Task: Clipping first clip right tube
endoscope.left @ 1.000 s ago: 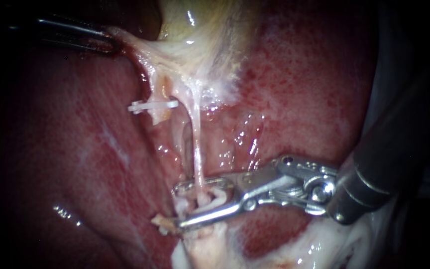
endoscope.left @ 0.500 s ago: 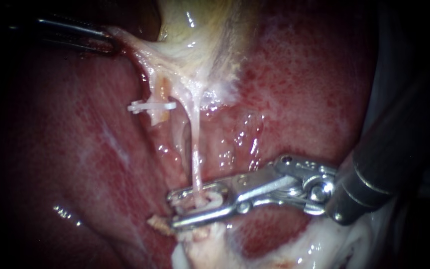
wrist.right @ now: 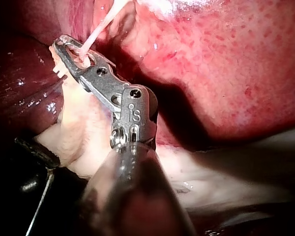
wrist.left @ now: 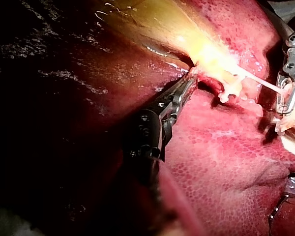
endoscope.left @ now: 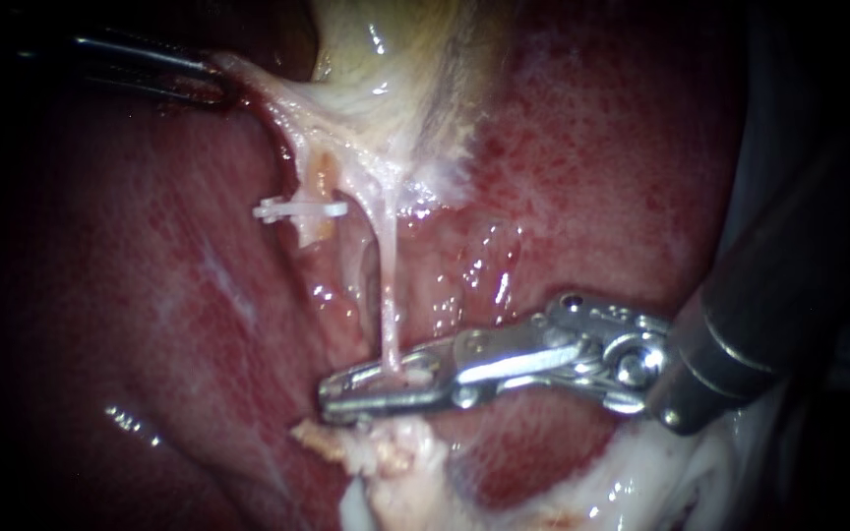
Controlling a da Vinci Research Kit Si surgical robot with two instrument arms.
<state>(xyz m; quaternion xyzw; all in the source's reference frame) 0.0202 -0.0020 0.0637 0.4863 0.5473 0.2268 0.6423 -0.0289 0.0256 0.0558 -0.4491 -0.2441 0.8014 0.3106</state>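
Observation:
The right tube (endoscope.left: 387,285) is a thin pale strand running down from the gallbladder (endoscope.left: 395,49). My right instrument (endoscope.left: 330,400) comes in from the right, its metal jaws shut across this tube's lower end. In the right wrist view the tube (wrist.right: 96,29) enters the shut jaws of the right instrument (wrist.right: 60,45). A white clip (endoscope.left: 302,208) sits on the left tube beside it. My left instrument (endoscope.left: 220,88), dark, at the upper left, is shut on pale tissue at the gallbladder's edge and holds it stretched; its jaws (wrist.left: 190,78) show the same grip in the left wrist view.
Red liver (endoscope.left: 150,324) surrounds the tubes on both sides. Pale ragged tissue (endoscope.left: 386,457) lies just below the right instrument's jaws. The right instrument's thick dark shaft (endoscope.left: 769,324) fills the right side. In the left wrist view the right instrument (wrist.left: 285,108) stands ahead of my left one.
The right instrument's jaws, open around the right tube with a white clip between them, have closed onto the tube. The left instrument and the clipped left tube have not moved.

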